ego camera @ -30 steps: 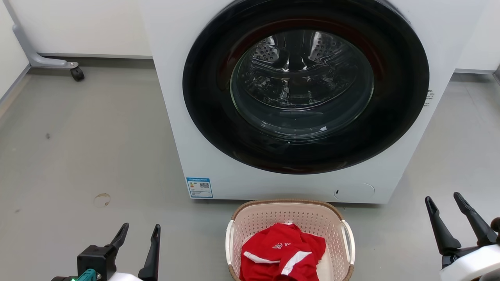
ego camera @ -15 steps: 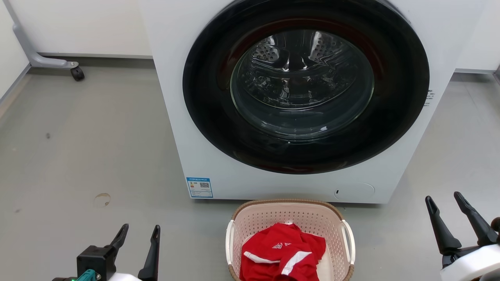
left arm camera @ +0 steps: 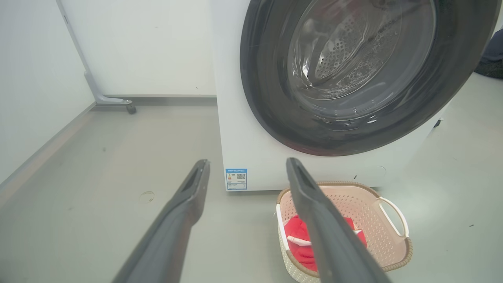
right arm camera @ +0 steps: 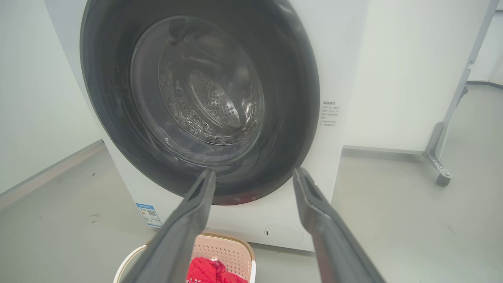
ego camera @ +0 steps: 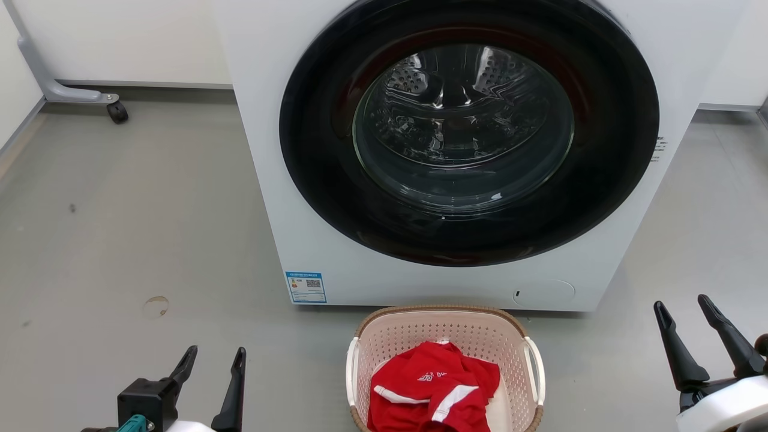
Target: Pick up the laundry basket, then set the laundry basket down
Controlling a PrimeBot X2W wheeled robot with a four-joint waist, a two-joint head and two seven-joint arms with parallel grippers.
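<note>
Just laundry basket (ego camera: 444,333) before washer (ego camera: 336,258).

The place looked like a staged laundry corner in a lab or test room. A white front-loading washing machine (ego camera: 468,138) stood on a bare grey floor (ego camera: 132,228), backed by plain white partition panels (ego camera: 138,42) on a metal leg (ego camera: 60,93) with a caster (ego camera: 118,112). A laundry basket (ego camera: 444,333) holding a red garment (ego camera: 432,390) sat on the floor just before the machine.

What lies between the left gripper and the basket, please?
Just bare grey floor: in the head view, nothing stands between the left gripper and the basket.
</note>
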